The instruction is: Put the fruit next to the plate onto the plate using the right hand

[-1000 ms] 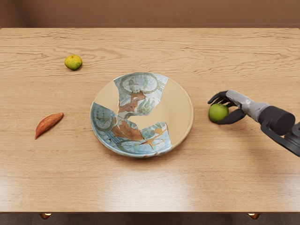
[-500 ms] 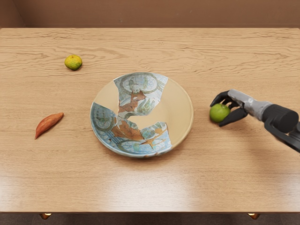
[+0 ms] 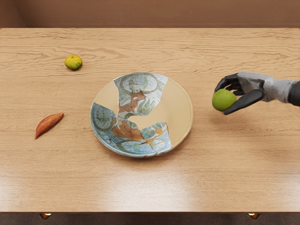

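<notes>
A green round fruit (image 3: 223, 100) hangs above the table, just right of the plate, with its shadow on the wood below. My right hand (image 3: 235, 93) is shut on it, dark fingers over the top and the thumb underneath. Its arm comes in from the right edge. The large patterned plate (image 3: 180, 110) lies in the middle of the table with nothing on it. The left arm does not show.
A small yellow-green citrus (image 3: 73, 62) sits at the far left of the table. A reddish-orange sweet potato (image 3: 48, 124) lies left of the plate. The table's front edge runs along the bottom of the view.
The right hand closed around the green fruit and lifted it off the table. Hand and fruit rose; the forearm now lies more level.
</notes>
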